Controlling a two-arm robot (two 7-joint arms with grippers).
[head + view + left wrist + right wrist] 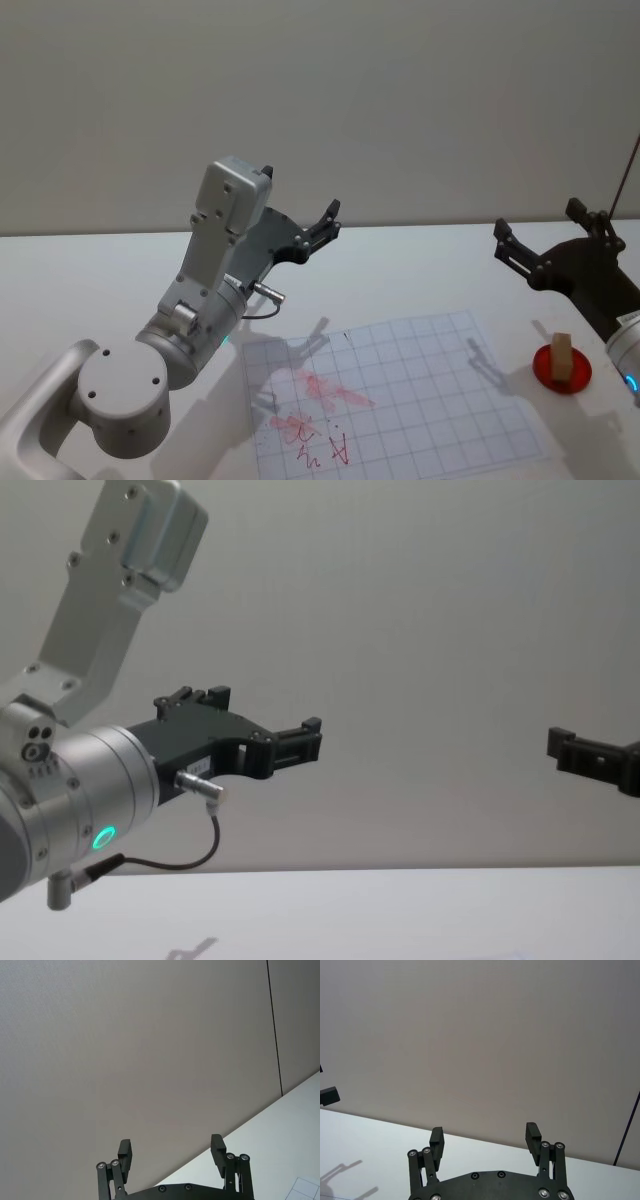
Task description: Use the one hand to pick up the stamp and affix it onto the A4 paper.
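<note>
Right pincer [537,220] spread, clear of stamp [562,358]

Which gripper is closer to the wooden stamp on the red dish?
The right gripper: the stamp stands on its red dish just beside that arm, right of the A4 paper. The left gripper hangs on the paper's other side.

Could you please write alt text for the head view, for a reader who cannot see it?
Two open grippers hang above a white table: the left gripper on a big silver arm, the right gripper near the stamp, a wooden block on a red disc. Between them lies the gridded A4 paper, marked with red smudges and scribbles.
</note>
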